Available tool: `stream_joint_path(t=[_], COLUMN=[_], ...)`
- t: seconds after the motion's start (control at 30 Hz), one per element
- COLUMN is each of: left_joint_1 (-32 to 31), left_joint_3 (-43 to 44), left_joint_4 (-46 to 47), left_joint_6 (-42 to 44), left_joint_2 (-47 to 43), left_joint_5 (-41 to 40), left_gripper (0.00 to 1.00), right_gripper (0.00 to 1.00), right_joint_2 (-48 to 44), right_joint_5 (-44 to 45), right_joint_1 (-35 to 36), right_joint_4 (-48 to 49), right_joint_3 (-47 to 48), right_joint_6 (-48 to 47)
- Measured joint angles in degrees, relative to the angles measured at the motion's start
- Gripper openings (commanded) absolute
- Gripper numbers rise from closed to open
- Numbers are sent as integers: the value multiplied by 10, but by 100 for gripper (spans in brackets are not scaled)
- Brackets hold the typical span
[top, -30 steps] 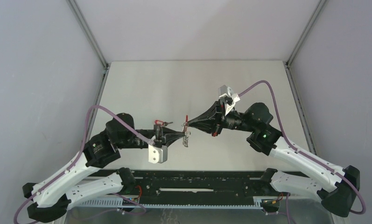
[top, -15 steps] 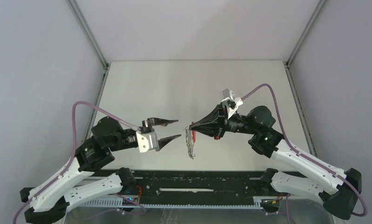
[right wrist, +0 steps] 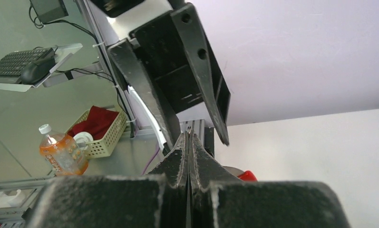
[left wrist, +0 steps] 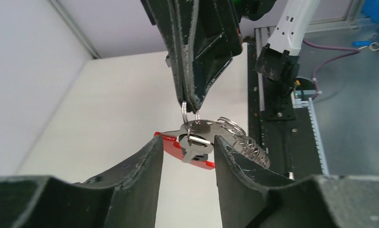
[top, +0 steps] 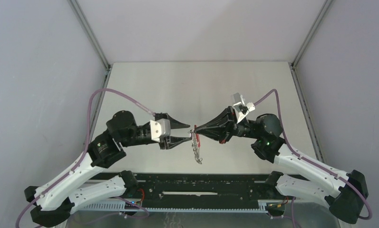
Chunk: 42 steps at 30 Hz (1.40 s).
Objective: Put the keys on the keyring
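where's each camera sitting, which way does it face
Top external: above, behind the robot, looking down at the table; left arm, right arm show.
Left wrist: on left arm, faces right end effector pinching keyring; own fingers below.
Right wrist: on right arm, faces left end effector; own shut fingers below.
Top external and left wrist share the keyring.

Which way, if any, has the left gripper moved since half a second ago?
Yes: the left gripper moved right, away from the table's left edge, toward the keyring in the right gripper.

Pale grey walls (top: 35, 71) (metal-framed) enclose a white table (top: 178, 85).
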Motion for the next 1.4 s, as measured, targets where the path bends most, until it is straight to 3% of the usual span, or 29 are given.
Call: stream_joint_path(t=[0.27, 0.5, 0.87, 1.1, 1.23, 1.3, 1.4], left_joint_1=[40, 41, 42, 42, 42, 42, 42], left_joint_3=[13, 34, 36, 36, 36, 36, 36], left_joint_4=[-5, -8, -11, -5, -4, -5, -13], left_joint_6=[-78, -84, -85, -100, -107, -108, -108], left_joint_2=[33, 28, 36, 43, 43, 43, 43], left_joint_5=[76, 128, 141, 135, 128, 126, 122], left_gripper=[46, 44, 32, 16, 1, 0, 0], right_gripper=[0, 0, 0, 0, 0, 0, 10], right_joint_2=[-6, -7, -7, -7, -9, -13, -16], right_joint_5=[4, 3, -1, -3, -4, -5, -7], right_joint_1=[4, 4, 11, 15, 19, 22, 24], right_joint_4=[33, 32, 31, 24, 14, 7, -13], right_joint_3=[-16, -16, -16, -16, -16, -16, -12], right_joint_6=[-1, -4, -6, -17, -28, -35, -49])
